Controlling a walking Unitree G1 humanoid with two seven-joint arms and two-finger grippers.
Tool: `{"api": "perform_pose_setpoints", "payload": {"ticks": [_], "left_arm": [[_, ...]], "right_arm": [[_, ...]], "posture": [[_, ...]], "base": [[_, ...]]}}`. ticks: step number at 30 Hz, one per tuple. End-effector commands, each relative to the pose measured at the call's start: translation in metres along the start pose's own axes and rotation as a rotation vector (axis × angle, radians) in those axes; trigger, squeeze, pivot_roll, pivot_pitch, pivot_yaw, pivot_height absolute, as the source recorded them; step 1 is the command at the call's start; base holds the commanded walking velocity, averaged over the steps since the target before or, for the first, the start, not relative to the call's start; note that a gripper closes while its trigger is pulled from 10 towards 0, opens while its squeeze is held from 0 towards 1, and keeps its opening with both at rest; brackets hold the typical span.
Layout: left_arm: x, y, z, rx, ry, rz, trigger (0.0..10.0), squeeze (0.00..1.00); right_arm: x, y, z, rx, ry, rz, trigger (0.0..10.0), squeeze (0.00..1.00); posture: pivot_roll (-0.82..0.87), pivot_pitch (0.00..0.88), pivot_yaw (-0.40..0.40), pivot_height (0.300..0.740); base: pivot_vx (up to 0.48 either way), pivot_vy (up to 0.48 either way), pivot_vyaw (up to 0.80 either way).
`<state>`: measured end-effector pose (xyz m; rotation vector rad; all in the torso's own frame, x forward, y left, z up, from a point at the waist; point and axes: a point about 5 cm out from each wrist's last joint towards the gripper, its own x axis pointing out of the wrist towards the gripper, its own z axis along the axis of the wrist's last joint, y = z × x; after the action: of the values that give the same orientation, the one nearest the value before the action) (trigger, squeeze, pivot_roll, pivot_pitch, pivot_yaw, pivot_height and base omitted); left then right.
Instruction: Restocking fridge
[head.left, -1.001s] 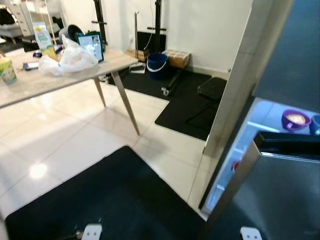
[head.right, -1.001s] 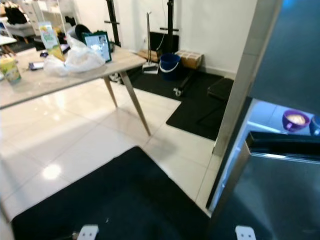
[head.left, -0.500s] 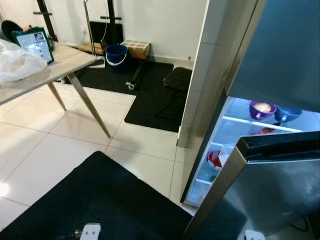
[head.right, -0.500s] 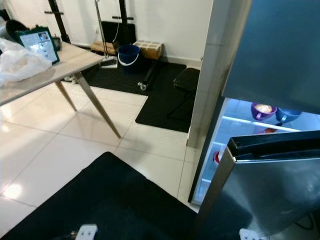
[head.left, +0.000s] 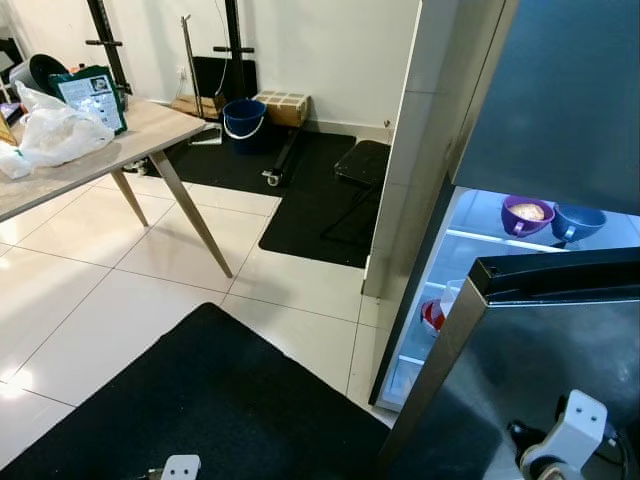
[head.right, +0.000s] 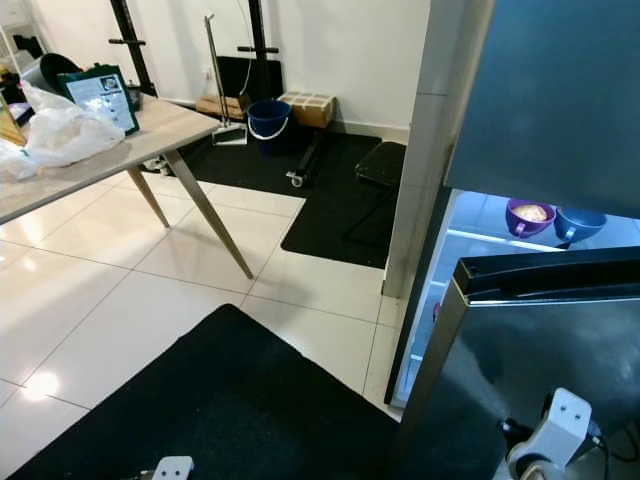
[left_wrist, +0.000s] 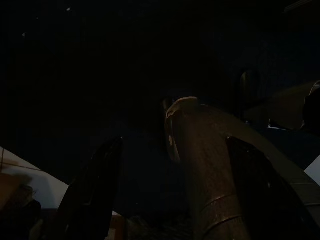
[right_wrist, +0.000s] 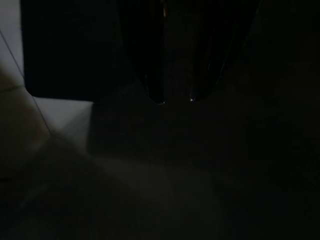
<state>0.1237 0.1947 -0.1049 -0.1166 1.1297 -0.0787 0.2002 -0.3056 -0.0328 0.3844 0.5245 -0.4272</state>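
Approach step: stainless-steel fridge door (head.left: 540, 370) ajar, purple bowl (head.left: 527, 214) on the shelf behind it; left gripper (left_wrist: 165, 200) fingers spread, right gripper (right_wrist: 176, 95) near-pressed together; next: fetch stock

Looks like a home kitchen that doubles as a utility corner: there's an open stainless fridge (head.left: 560, 330) with a purple bowl (head.left: 527, 214) and a blue bowl (head.left: 578, 222) on a lit shelf. White tile floor (head.left: 90, 300) with black mats (head.left: 210, 400), a wooden table (head.left: 110, 150) holding a plastic bag (head.left: 55, 132), and a blue bucket (head.left: 243, 118) by the wall.
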Motion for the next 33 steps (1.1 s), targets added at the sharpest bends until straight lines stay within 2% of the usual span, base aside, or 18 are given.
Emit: {"api": "perform_pose_setpoints", "payload": {"ticks": [1, 2, 5, 14, 20, 23, 26, 29, 30, 31, 33], "left_arm": [[0.0, -0.001, -0.006, 0.0, 0.022, -0.003, 10.0, 0.0], [0.0, -0.001, -0.006, 0.0, 0.022, -0.003, 10.0, 0.0], [0.0, -0.003, -0.006, 0.001, 0.024, -0.008, 10.0, 0.0], [-0.001, 0.0, -0.006, 0.005, 0.026, -0.005, 10.0, 0.0], [-0.001, 0.0, -0.007, 0.005, 0.026, -0.008, 10.0, 0.0], [-0.001, 0.0, -0.007, 0.005, 0.027, -0.008, 10.0, 0.0], [-0.001, -0.001, -0.01, 0.005, 0.032, -0.011, 10.0, 0.0], [-0.001, 0.0, -0.01, 0.006, 0.034, -0.012, 10.0, 0.0], [-0.002, 0.0, -0.011, 0.006, 0.035, -0.01, 10.0, 0.0], [-0.002, 0.0, -0.011, 0.006, 0.035, -0.01, 10.0, 0.0], [-0.002, 0.001, -0.011, 0.008, 0.035, -0.01, 10.0, 0.0]], "right_arm": [[0.002, 0.005, 0.007, 0.033, -0.038, 0.033, 10.0, 0.0], [0.002, 0.005, 0.007, 0.033, -0.038, 0.033, 10.0, 0.0], [0.009, 0.019, 0.023, 0.042, -0.1, 0.126, 10.0, 0.0], [0.015, 0.037, 0.043, 0.046, -0.165, 0.24, 10.0, 0.0], [0.019, 0.061, 0.055, -0.003, -0.193, 0.349, 10.0, 0.0], [0.02, 0.066, 0.058, -0.014, -0.204, 0.372, 10.0, 0.0], [0.023, 0.085, 0.071, -0.048, -0.24, 0.431, 10.0, 0.0], [0.024, 0.093, 0.078, -0.06, -0.259, 0.453, 10.0, 0.0], [0.025, 0.102, 0.086, -0.074, -0.279, 0.475, 10.0, 0.0], [0.025, 0.102, 0.086, -0.074, -0.279, 0.475, 10.0, 0.0], [0.026, 0.113, 0.093, -0.093, -0.299, 0.501, 10.0, 0.0]], "posture": [[0.04, 0.0, -0.009, 0.74], [0.04, 0.0, -0.009, 0.74], [0.04, 0.0, -0.009, 0.74], [0.04, 0.0, -0.005, 0.74], [0.05, 0.0, -0.005, 0.74], [0.05, 0.0, -0.005, 0.74], [0.05, 0.0, -0.001, 0.74], [0.05, 0.0, -0.001, 0.74], [0.05, 0.0, -0.001, 0.74], [0.05, 0.0, -0.001, 0.74], [0.06, 0.0, 0.002, 0.74]], "base": [[0.0, 0.0, 0.0], [0.0, 0.0, 0.0], [0.0, 0.0, 0.0], [0.0, 0.0, 0.0], [0.0, 0.0, 0.0], [0.0, 0.0, 0.0], [0.0, 0.0, 0.0], [0.0, 0.0, 0.0], [0.0, 0.0, 0.0], [0.0, 0.0, 0.0], [0.0, 0.0, 0.0]]}}
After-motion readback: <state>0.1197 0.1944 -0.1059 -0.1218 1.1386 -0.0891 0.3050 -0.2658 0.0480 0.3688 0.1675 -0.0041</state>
